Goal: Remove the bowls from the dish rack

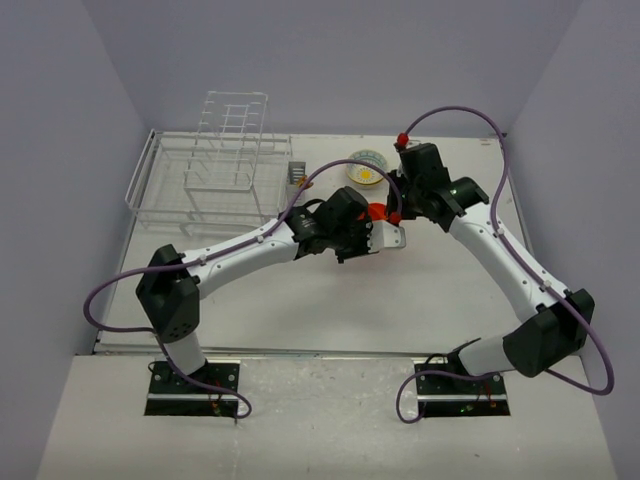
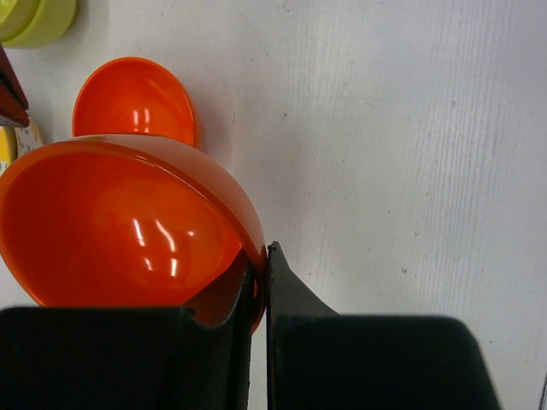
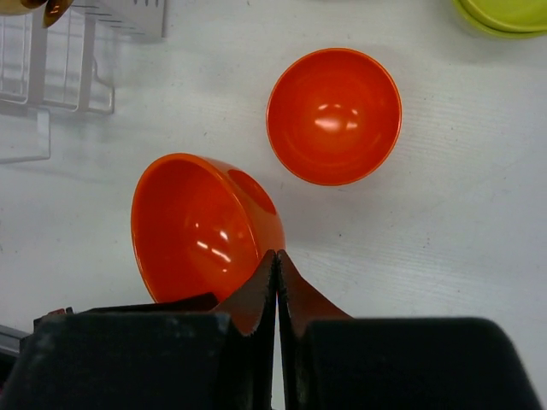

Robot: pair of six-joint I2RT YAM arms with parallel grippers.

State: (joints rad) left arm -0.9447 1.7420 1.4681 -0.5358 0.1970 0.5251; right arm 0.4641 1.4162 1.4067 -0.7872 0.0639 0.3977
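Clamping a tilted orange-red bowl [image 2: 120, 222] by its rim, left gripper [image 2: 261, 266] may drop it onto the neighbouring bowl [image 2: 137, 98].

Our gripper [image 2: 261, 256] pinches the right rim of a tilted orange bowl [image 2: 120, 222]. Just beyond that bowl a second orange bowl [image 2: 135, 98] sits upright on the white table [image 2: 385, 128]. Farther beyond, to the left, a green bowl [image 2: 38, 19] peeks in.

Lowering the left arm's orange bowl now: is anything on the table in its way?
Yes. A second orange bowl sits on the table right beyond the held orange bowl in the left gripper, their outlines overlapping. The table to its right shows nothing.
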